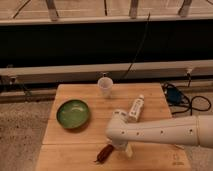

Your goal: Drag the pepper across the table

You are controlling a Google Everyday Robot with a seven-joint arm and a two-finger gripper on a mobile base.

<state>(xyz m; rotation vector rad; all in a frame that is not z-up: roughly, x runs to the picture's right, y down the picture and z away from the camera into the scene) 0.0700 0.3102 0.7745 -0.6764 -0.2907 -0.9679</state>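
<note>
Bamboo table (65, 150), with the dark red pepper (104, 153) lying below and to the right of the green bowl (73, 113). The gripper (123, 148) sits just right of the pepper, on its side away from the bowl. Whether it is open, closed or holding anything cannot be told. A good drag probably needs low, steady contact and a slow stroke that keeps the pepper on the planks.

The gripper (124, 148) is being held low near the front edge of the table (65, 152), just beside the pepper (104, 153). Bare planks are being left open in front of the green bowl (73, 113); farther back, passage is being narrowed by the cup (105, 86) and white tube (135, 108).
</note>
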